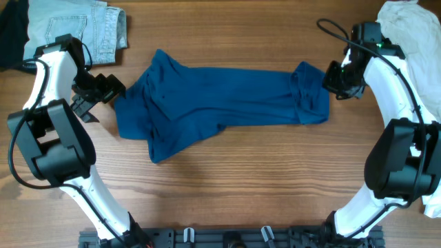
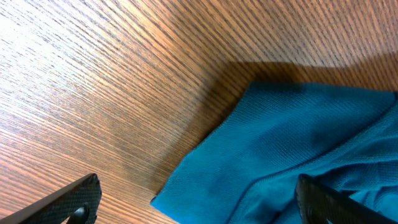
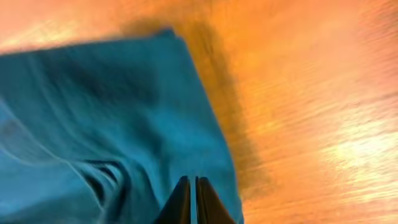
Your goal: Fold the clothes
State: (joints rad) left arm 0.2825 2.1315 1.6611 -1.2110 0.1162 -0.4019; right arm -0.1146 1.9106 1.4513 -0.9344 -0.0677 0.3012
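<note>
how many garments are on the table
3: a deep-blue soft cloth top spread mid-table, a pale blue denim piece at the top left, a crumpled white garment at the top right. Dark cloth at the top-left edge may be a fourth.

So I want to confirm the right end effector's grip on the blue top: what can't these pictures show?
- Right wrist: blurred; the right end effector is shut over the blue top, but pinched cloth cannot be told.
- Overhead: the arm's own wrist covers those fingertips.
- Left wrist: the open left end effector is cut off by the bottom edge.
</note>
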